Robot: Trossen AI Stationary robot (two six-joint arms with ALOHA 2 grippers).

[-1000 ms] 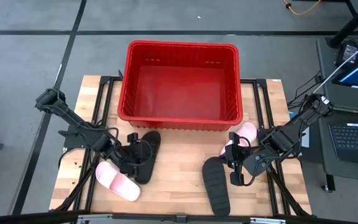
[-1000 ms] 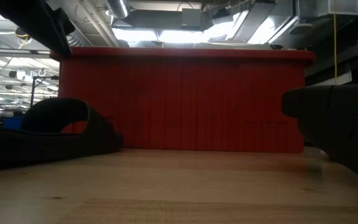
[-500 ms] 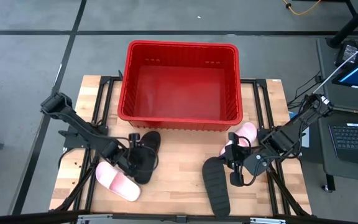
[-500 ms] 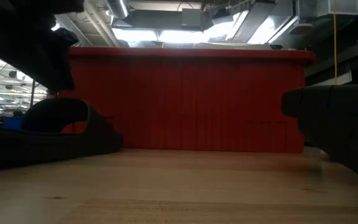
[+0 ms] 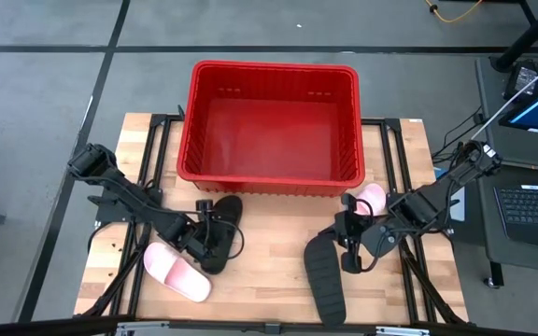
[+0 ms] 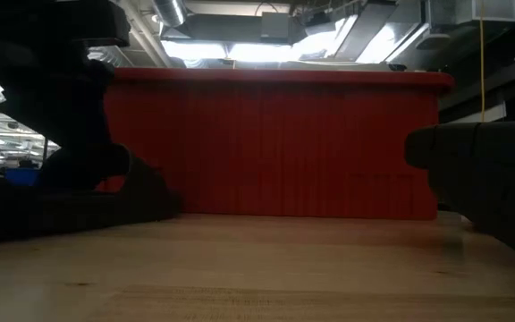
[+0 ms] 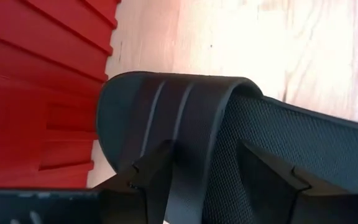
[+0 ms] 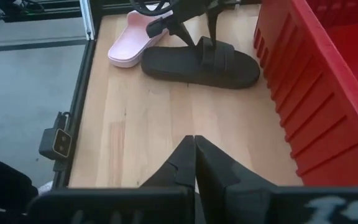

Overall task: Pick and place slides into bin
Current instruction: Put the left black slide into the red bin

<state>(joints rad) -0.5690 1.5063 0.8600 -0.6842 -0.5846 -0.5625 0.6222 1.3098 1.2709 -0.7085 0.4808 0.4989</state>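
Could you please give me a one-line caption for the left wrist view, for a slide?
Left hand open astride the strap of a black slide beside the red bin on the wooden table.

Workshop floor around a wooden table

The pale wooden table [image 5: 269, 271] rests on a black metal frame [image 5: 162, 140] over a grey concrete floor [image 5: 45, 112] marked with dark lines. A laptop [image 5: 533, 207] sits to one side, a yellow cable [image 5: 456, 11] lies beyond. Bright ceiling lights [image 6: 240, 52] and ducts [image 6: 173, 13] hang overhead.
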